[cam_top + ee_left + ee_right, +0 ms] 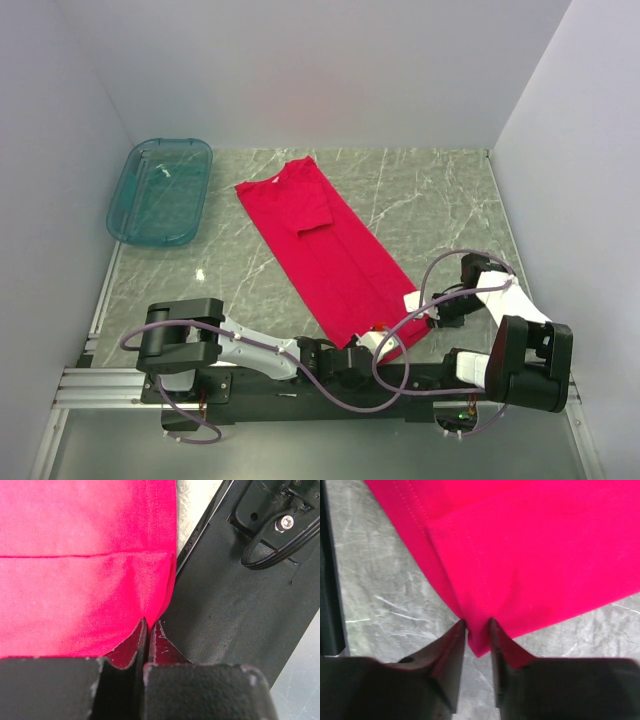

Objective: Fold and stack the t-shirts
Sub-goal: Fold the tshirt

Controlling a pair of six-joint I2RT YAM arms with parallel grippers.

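One t-shirt [320, 235] lies on the marble tabletop [430, 200], running as a long strip from its round neck at the far left to its hem at the near right. Only one gripper holds that hem. The left gripper [148, 627] is pinched nearly shut on one corner, right beside the black base plate [225, 605]. The right gripper [477, 630] is closing on the other corner with a narrow gap. One teal tub [160, 190] sits at the far left, apart from the shirt. Bare marble lies open to the shirt's right and between shirt and tub. The fabric is crimson, folded lengthwise, one sleeve lying flat on top, its seams stitched.
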